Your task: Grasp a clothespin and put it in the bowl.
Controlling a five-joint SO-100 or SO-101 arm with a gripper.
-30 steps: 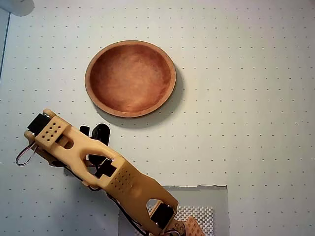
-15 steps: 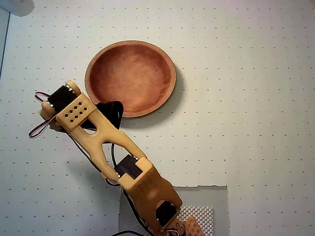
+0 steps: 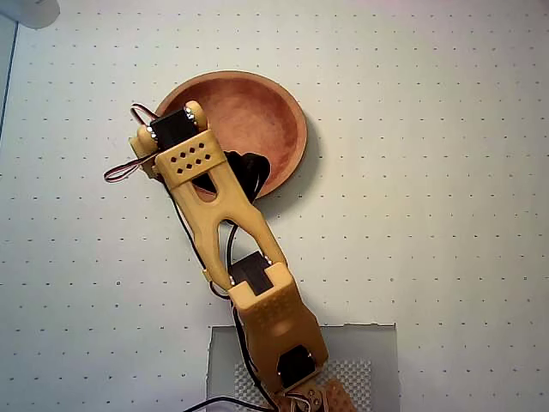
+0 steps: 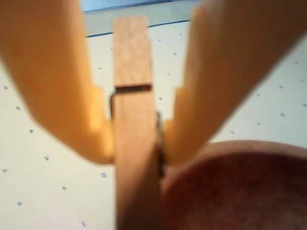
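In the wrist view a light-tan wooden clothespin (image 4: 132, 62) stands upright between my two orange fingers (image 4: 57, 86), and my gripper (image 4: 138, 148) is shut on it near its spring. The reddish-brown bowl (image 4: 240, 187) fills the lower right of that view, just beside the held clothespin. In the overhead view the orange arm (image 3: 193, 159) reaches over the left part of the round wooden bowl (image 3: 266, 112). The arm's wrist hides the fingertips and the clothespin there.
The white dotted table (image 3: 429, 215) spreads around the bowl. A grey mat with a mesh patch (image 3: 360, 365) lies at the bottom edge under the arm's base. A pale object (image 3: 26, 10) sits in the top left corner.
The arm has swung from the lower left of the table up and to the right, and its wrist now sits over the bowl's left part.
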